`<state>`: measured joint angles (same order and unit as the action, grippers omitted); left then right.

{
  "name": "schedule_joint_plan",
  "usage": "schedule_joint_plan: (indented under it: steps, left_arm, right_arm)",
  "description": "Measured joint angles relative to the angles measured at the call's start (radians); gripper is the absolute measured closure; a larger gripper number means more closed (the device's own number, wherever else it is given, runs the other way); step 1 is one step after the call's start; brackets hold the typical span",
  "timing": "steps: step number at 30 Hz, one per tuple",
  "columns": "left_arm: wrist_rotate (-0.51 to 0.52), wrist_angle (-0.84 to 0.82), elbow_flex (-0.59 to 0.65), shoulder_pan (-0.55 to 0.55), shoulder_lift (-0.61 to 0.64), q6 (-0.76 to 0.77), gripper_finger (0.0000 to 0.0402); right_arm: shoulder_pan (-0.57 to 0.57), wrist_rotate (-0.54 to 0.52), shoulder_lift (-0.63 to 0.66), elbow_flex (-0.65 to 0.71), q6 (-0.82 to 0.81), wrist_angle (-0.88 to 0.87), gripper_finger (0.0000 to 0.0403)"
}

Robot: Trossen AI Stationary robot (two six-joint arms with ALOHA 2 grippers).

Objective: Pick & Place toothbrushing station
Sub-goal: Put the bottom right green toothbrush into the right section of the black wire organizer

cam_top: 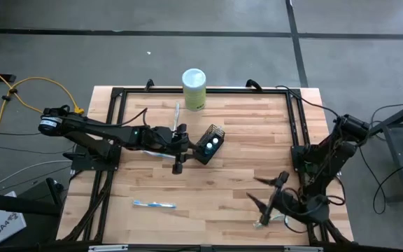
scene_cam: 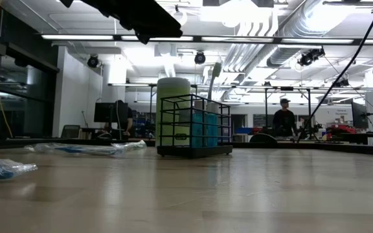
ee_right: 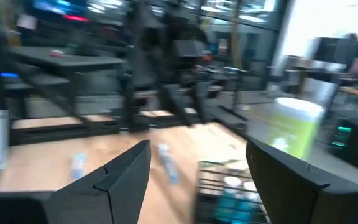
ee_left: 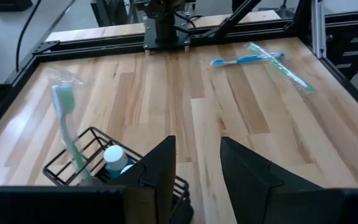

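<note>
Jaws, left gripper (cam_top: 178, 162): I read them released, hovering just beside the wire-mesh holder (cam_top: 210, 144) mid-counter. Holder contains teal tubes (cam_top: 212, 144). Right gripper (cam_top: 270, 194): jaws spread wide, moving near my counter's (cam_top: 229, 189) right corner. Several toothbrushes lie apart.

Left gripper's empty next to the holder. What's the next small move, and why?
Probably swing the left gripper over a blue toothbrush lying loose on the table and lower onto it. Its fingers stand open with nothing between them, and the black mesh holder already carries the tubes and one brush.
</note>
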<state>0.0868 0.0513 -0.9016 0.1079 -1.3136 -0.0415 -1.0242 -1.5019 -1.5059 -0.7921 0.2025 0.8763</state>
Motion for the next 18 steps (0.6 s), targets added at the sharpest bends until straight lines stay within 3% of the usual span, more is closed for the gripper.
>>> schedule_joint_plan:
  steps: [6, 13, 18]
  left_arm:
    - [0.0, 0.007, 0.0, 0.024, 0.0, 0.037, 0.0281]
    - [0.0, 0.067, 0.0, 0.052, 0.0, 0.043, 0.0281]
    - [0.0, 0.09, 0.0, 0.069, 0.0, 0.043, 0.0281]
  right_arm:
    - [-0.016, 0.297, 0.0, 0.0, -0.313, -0.219, 0.0147]
    - [0.068, 0.729, 0.0, 0.0, -0.642, -0.437, 0.0147]
    - [0.122, 0.981, 0.0, 0.0, -0.852, -0.604, 0.0147]
